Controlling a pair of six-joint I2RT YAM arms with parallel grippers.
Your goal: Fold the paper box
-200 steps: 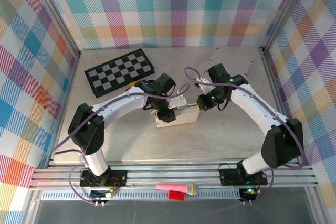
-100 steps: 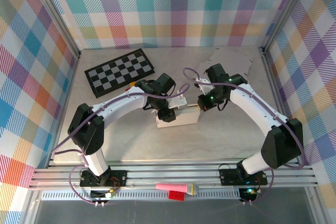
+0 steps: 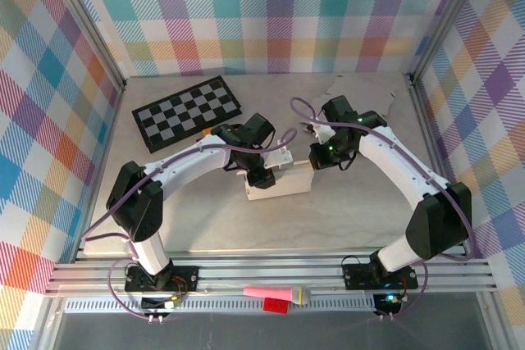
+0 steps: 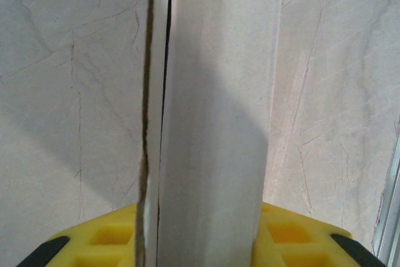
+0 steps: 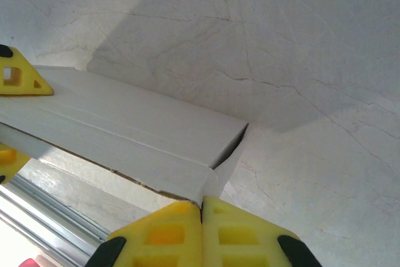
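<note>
Firstly, left jaws: narrow, clamped across the paper box; yellow fingers mostly cut off at the frame's bottom edge. Right jaws: closed flat, pinching a thin flap at the box's 3 o'clock end. Box: centre of the table. Checkerboard: 10 o'clock. Flat cardboard: 1 o'clock, partly hidden behind the right arm.

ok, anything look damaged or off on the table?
Nothing spilled. Only the paper box: in the right wrist view its end flap stands off the body at the corner, leaving a dark gap, and the lower edge looks ragged and brownish. Possibly a rough cut, not a tear. The right tool pinches that flap.
</note>
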